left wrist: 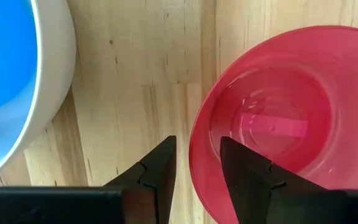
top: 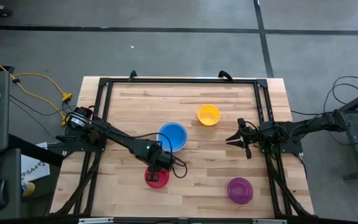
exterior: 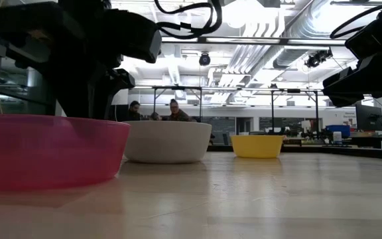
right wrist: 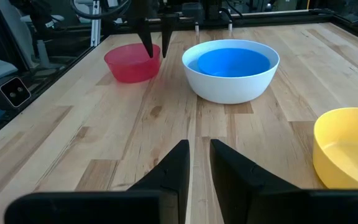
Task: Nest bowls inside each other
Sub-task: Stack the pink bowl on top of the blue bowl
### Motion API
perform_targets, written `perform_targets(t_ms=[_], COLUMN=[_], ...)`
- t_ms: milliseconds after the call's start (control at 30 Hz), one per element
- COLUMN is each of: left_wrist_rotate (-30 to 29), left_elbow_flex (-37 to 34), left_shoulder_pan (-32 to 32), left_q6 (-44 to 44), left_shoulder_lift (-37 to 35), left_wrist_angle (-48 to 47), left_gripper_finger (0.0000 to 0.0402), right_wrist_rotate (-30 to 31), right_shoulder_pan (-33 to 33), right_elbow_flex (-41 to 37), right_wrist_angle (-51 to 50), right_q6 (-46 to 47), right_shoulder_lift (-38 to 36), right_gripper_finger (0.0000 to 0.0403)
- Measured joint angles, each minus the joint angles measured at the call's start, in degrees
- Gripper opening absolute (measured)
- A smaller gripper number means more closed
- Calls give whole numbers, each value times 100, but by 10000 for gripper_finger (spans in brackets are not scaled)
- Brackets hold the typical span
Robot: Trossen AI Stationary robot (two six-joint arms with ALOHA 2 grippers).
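A red-pink bowl (top: 156, 179) stands on its base near the table's front, left of centre. My left gripper (left wrist: 197, 140) points down over it, open. One finger is inside the bowl and one outside, on either side of the rim (left wrist: 192, 149) that faces the white bowl. I see no finger touching it. The blue bowl (right wrist: 232, 62) sits nested in the white bowl (right wrist: 229, 84) just beyond. A yellow bowl (top: 208, 114) and a purple bowl (top: 240, 190) stand apart on the right half. My right gripper (right wrist: 199, 144) hovers at the right, slightly open, holding nothing.
A black metal frame (top: 179, 81) runs round the tabletop's far and side edges. Bare wood lies between the red-pink bowl and the purple bowl. A loose cable (top: 178, 168) trails from my left arm beside the red-pink bowl. People sit in the room beyond the table (exterior: 171, 109).
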Motion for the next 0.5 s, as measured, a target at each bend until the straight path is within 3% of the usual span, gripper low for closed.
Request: perform_targets(t_ms=[500], left_wrist_rotate=[0], left_elbow_flex=[0], left_shoulder_pan=[0], left_q6=[0], left_shoulder_lift=[0], left_wrist_angle=[0], left_gripper_finger=[29], right_wrist_rotate=[0], right_shoulder_pan=[0], right_elbow_flex=[0], right_wrist_angle=[1], right_q6=[0], right_shoulder_lift=[-2], right_gripper_finger=[57])
